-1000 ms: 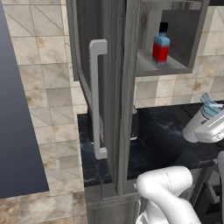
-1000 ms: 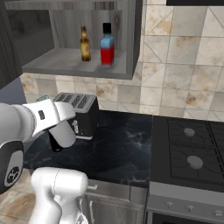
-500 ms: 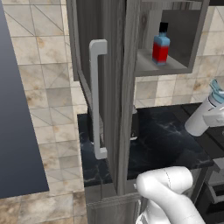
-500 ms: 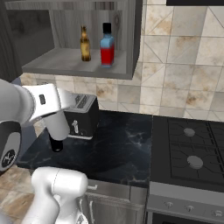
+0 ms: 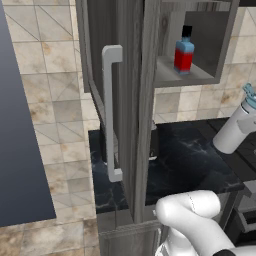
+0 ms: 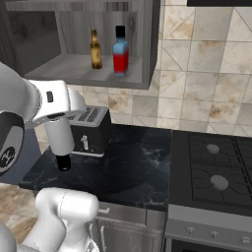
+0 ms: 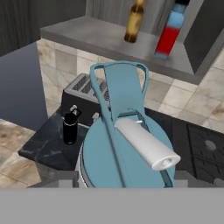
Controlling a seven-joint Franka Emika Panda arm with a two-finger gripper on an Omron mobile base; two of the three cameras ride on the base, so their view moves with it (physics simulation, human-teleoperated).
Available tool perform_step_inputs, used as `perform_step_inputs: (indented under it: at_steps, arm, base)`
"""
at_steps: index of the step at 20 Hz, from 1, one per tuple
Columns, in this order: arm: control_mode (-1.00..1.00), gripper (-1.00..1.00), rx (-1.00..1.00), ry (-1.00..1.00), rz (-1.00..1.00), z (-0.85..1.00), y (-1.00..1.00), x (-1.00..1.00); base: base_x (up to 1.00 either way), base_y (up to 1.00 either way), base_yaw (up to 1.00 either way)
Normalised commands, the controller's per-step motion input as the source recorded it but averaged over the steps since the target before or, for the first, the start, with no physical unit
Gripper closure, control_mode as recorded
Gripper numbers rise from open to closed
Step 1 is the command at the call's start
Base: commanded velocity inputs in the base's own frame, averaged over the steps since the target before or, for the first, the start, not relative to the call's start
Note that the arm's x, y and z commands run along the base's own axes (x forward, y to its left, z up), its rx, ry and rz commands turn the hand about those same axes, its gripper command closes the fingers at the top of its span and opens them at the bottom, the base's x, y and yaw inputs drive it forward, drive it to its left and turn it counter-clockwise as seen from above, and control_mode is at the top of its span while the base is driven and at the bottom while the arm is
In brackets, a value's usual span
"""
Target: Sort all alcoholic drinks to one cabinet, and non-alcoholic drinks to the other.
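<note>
Claw (image 7: 127,183) carrying teal-lidded bottle (image 5: 231,134) has swung upward.

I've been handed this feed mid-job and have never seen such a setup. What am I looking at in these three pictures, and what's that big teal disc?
It is a white robot arm on a drivable base in a simulated kitchen. Two pictures come from cameras on the base, behind the arm to its left and right. The third comes from a camera on the hand. The teal disc is the lid of a white bottle, held tilted above the counter in the gripper. On the counter stand a toaster and a small black bottle. The open cabinet holds an amber bottle and a red bottle.
</note>
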Motion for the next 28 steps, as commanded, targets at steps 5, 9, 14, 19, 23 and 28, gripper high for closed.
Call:
perform_step_inputs:
  at_steps: [5,9,14,19,23,28]
  arm:
    - [-1.00,1.00,0.00,-0.01,0.00,0.00,0.00,0.00]
    - [-1.00,1.00,0.00,-0.05,-0.02,0.00,0.00,0.00]
    - [-1.00,1.00,0.00,0.00,-0.03,0.00,0.00,0.00]
    - [-1.00,1.00,0.00,0.00,-0.01,0.00,0.00,0.00]
    - [-1.00,1.00,0.00,0.00,-0.01,0.00,0.00,0.00]
    - [1.00,1.00,0.00,0.00,0.00,0.00,0.00,0.00]
  base:
    - [0.00,0.00,0.00]
    - [0.00,0.00,0.00]
    - [0.00,0.00,0.00]
    - [0.00,0.00,0.00]
    - [0.00,0.00,0.00]
    - [0.00,0.00,0.00]
